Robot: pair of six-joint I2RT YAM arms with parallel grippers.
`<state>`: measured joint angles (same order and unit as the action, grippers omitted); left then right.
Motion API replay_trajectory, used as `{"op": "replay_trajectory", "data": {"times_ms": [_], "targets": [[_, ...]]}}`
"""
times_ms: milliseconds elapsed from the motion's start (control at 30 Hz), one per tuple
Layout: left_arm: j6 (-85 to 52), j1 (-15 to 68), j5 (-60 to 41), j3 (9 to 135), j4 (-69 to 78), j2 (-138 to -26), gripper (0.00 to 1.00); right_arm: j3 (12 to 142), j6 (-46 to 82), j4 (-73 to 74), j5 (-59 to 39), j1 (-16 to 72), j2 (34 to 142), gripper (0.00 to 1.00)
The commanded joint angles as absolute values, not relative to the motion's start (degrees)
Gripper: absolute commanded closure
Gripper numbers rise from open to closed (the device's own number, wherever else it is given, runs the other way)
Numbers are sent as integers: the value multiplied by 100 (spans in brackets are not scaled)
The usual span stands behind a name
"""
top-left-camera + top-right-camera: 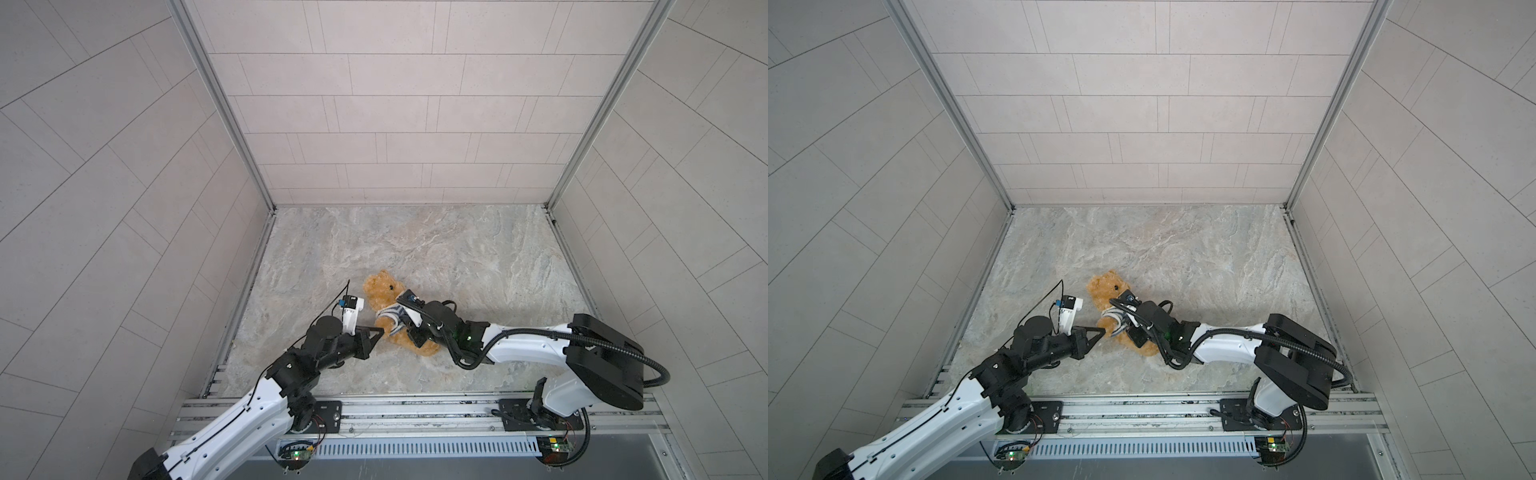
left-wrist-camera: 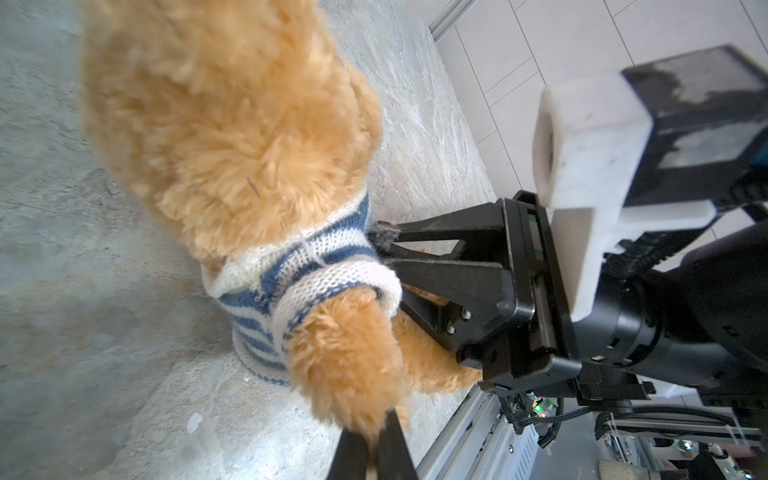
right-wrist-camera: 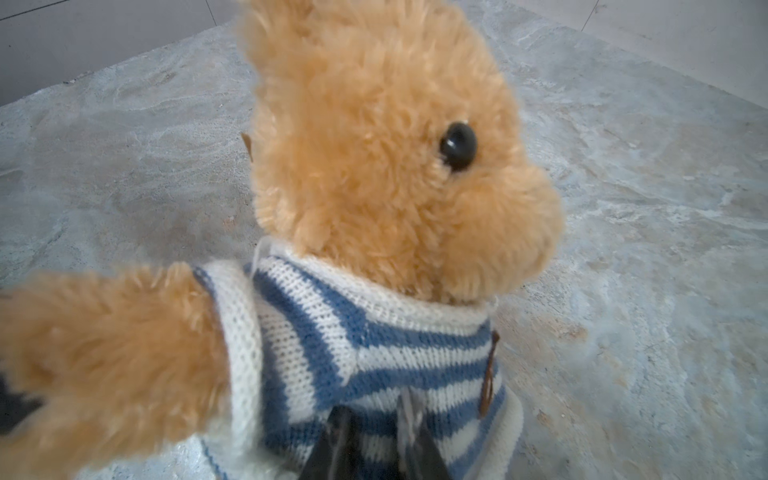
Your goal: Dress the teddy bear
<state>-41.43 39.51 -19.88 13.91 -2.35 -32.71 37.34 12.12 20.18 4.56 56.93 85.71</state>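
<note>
Left end effector [image 2: 374, 438] pinches a paw of the teddy bear [image 1: 381, 291] from 8 o'clock, seemingly anchoring it while right end effector [image 2: 384, 245] pinches the striped sweater [image 3: 374, 345].

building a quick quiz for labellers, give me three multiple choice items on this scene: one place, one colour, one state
1. Where is the teddy bear? A) on the marble table, in its near left part B) in the table's far right corner C) off the table
2. What colours is its knitted shirt? A) red and yellow B) blue and white C) green and black
3. What is the left gripper doing? A) wide open above the bear B) shut on the bear's arm C) resting on bare marble
Answers: 1 A, both top views show it lying there; 2 B, the stripes show in both wrist views; 3 B, the left wrist view shows its fingers closed on the paw.
</note>
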Motion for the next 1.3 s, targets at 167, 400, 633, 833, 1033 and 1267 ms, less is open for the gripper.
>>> {"op": "replay_trajectory", "data": {"times_ms": [167, 400, 633, 833, 1033, 1267], "targets": [[-4256, 3920, -2088, 1504, 209, -3402, 100, 3312, 1294, 1547, 836, 5528, 8200, 73], [-4039, 3915, -1954, 1586, -17, -3636, 100, 3445, 1144, 1515, 392, 5596, 7696, 68], [-3911, 3916, -1874, 1659, -337, -3660, 100, 3893, 976, 1339, 237, 5730, 7713, 67], [-3833, 3918, -1397, 1651, -882, -3552, 96, 3991, 1036, 1573, 155, 5748, 8237, 67], [-3622, 3920, -917, 1766, -1292, -3549, 75, 3860, 1254, 1835, 45, 5790, 8503, 67], [-3656, 3968, -508, 2099, -1656, -2607, 33, 3852, 1425, 1980, -26, 5933, 8477, 67]]}}
